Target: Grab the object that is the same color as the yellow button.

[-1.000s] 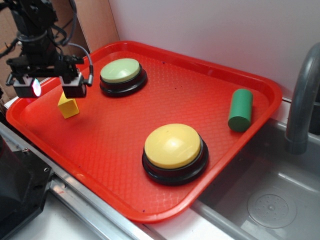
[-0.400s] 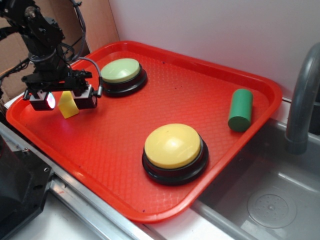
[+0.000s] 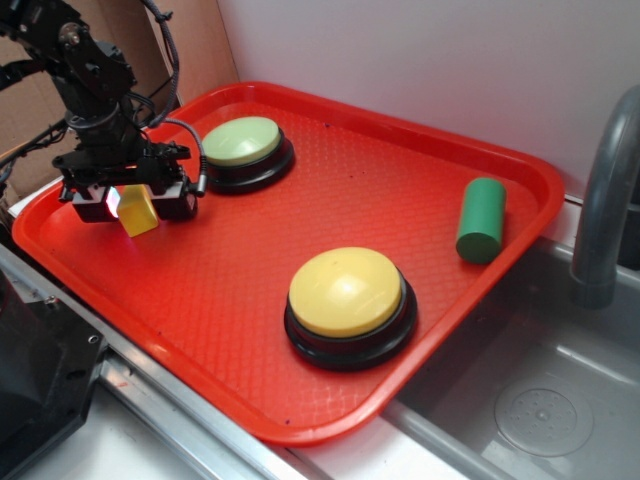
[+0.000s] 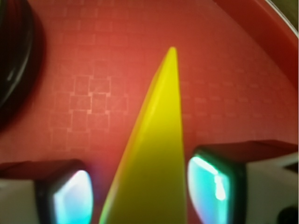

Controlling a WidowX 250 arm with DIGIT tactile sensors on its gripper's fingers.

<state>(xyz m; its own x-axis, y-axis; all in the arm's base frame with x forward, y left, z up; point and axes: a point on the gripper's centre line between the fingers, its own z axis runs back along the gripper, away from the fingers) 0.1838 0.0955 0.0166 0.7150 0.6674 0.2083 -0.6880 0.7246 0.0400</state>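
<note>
Yellow wedge [image 3: 138, 210] sits at tray's [image 3: 330, 180] left end between our tool's [image 3: 135, 203] spread fingers, not yet gripped. We judge the grasp step underway; next, close and lift.

My arm is black and blocky, with black cables looping off it — the gripper [image 3: 133, 203] ends in two dark fingers [image 4: 65, 193] whose pads shine teal up close.

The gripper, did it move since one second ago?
Yes. The gripper has come down and slightly toward the pale green button, and now straddles the yellow block on the red tray.
</note>
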